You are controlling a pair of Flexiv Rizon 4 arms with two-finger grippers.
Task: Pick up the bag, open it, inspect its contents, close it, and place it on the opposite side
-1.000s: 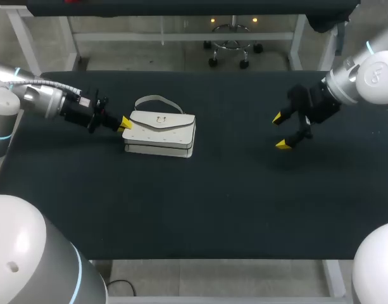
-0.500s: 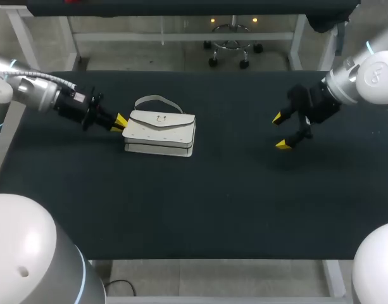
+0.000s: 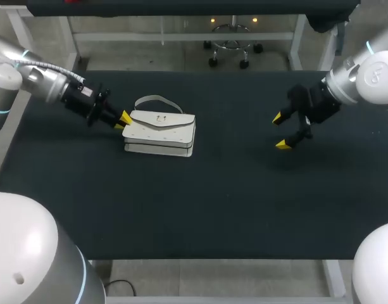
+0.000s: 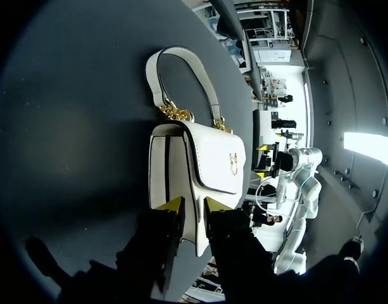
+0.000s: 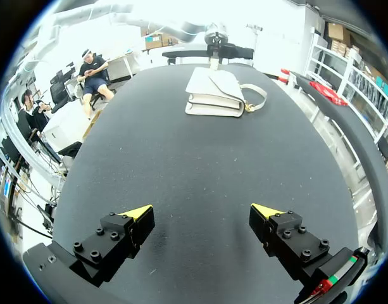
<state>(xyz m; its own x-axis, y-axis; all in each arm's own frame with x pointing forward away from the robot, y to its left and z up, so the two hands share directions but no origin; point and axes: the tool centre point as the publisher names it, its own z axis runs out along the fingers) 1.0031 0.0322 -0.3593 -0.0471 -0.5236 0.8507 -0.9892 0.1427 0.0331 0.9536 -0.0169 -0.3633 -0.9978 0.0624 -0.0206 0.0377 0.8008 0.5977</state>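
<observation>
A white handbag (image 3: 161,130) lies flat and closed on the left part of the black table (image 3: 200,202), its curved handle (image 3: 157,100) toward the far side. My left gripper (image 3: 124,120) is at the bag's left end. In the left wrist view the bag (image 4: 206,158) lies just ahead of this gripper (image 4: 192,204), whose fingers stand narrowly open with the flap's end edge in the gap. My right gripper (image 3: 281,131) hovers wide open over the right part of the table, holding nothing. From the right gripper (image 5: 203,212) the bag (image 5: 212,92) is seen far ahead.
The black table top carries nothing else. Bare cloth stretches between the bag and the right gripper, and along the near edge (image 3: 200,256).
The left arm swung toward the far side, keeping its tips at the bag's left end, and its fingers parted slightly. The bag and the right arm have not moved.
</observation>
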